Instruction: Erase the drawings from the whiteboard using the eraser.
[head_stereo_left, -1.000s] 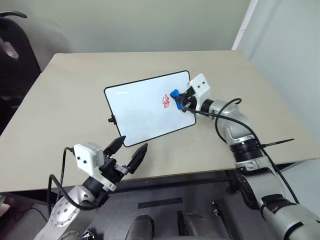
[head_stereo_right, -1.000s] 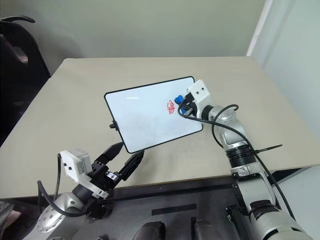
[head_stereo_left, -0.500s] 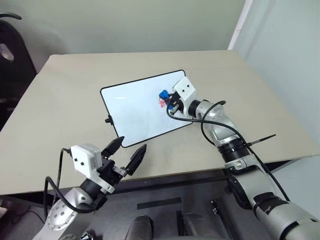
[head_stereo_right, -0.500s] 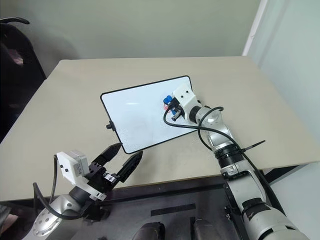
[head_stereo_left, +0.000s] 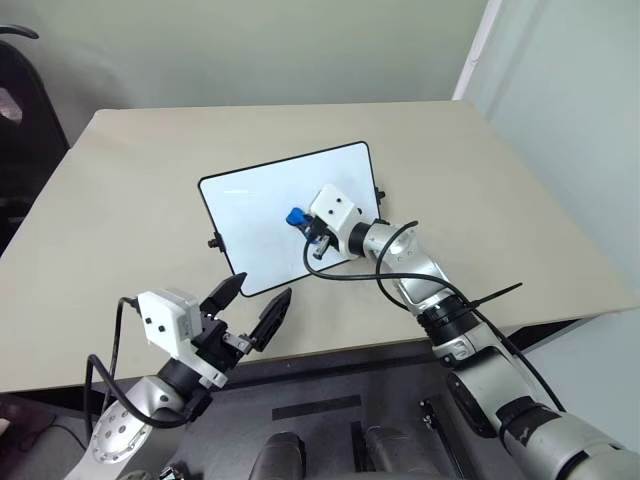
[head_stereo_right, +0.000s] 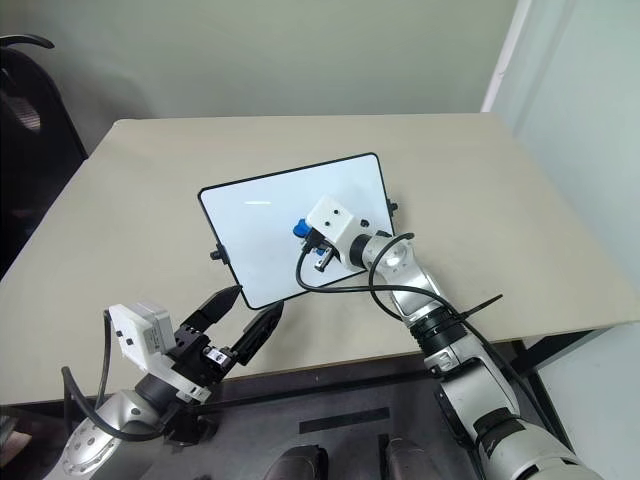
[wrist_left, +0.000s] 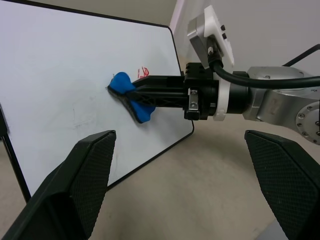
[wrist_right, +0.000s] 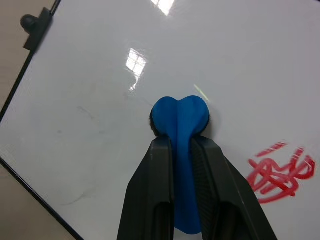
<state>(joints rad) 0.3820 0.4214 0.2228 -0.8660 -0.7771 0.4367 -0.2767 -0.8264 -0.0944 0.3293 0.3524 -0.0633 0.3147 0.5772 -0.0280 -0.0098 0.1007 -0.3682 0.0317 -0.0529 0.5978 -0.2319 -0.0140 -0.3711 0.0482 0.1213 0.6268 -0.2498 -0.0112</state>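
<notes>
Obs: your right pincer (wrist_right: 182, 150), clamped shut on the eraser (wrist_right: 180, 120), has swept across the whiteboard (head_stereo_left: 260, 215) from its 3 o'clock edge toward the middle over the past second. The blue block now presses on the white surface near the board's centre.

Result: the wrist view shows the drawings (wrist_right: 280, 172) intact, a red scribble lying just beside the pincer at about 4 o'clock of the eraser tip, apart from it. Judgement: the pass has overshot or ridden above the mark; little or nothing is wiped yet, so the task stands near its start.

Position: the whiteboard is propped up above the worktop (head_stereo_left: 120, 170), tilted, its near corner pointing toward your left pincer (head_stereo_left: 250, 310). That pincer hangs over the worktop's near edge with fingers spread wide, holding nothing, well apart from the eraser.

Next, as I read it: you need to bring the eraser back toward 4 o'clock, onto the red scribble, keeping it pressed flat.
</notes>
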